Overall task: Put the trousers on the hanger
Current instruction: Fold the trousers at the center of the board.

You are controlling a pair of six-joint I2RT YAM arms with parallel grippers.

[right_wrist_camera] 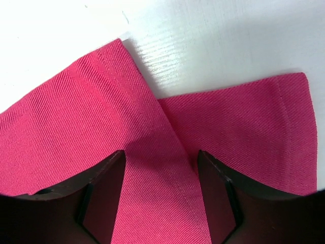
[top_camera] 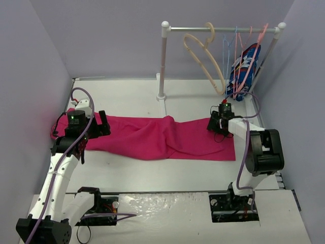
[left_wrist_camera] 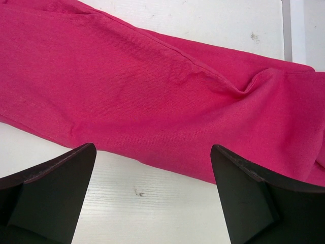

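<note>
Twin white-and-black YAM arms
The left arm (top_camera: 56,178) and right arm (top_camera: 264,150) pair white links with black joint housings; a lilac cable (top_camera: 246,152) trails along each, a green light (top_camera: 73,120) glows by the left wrist, and the left gripper (left_wrist_camera: 152,168) and right gripper (right_wrist_camera: 160,173) show dark wedge-shaped fingers (left_wrist_camera: 51,193).

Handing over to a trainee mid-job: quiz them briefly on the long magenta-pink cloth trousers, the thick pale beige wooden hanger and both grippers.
1. True or false: the long magenta-pink cloth trousers lie spread out on the white table.
2. Which stands over the trouser leg hems, the left gripper or the right gripper?
3. Where is the thick pale beige wooden hanger? A) on the table B) hooked on the grey rail C) in the left gripper.
Key: 1 true; 2 the right gripper; 3 B.
</note>
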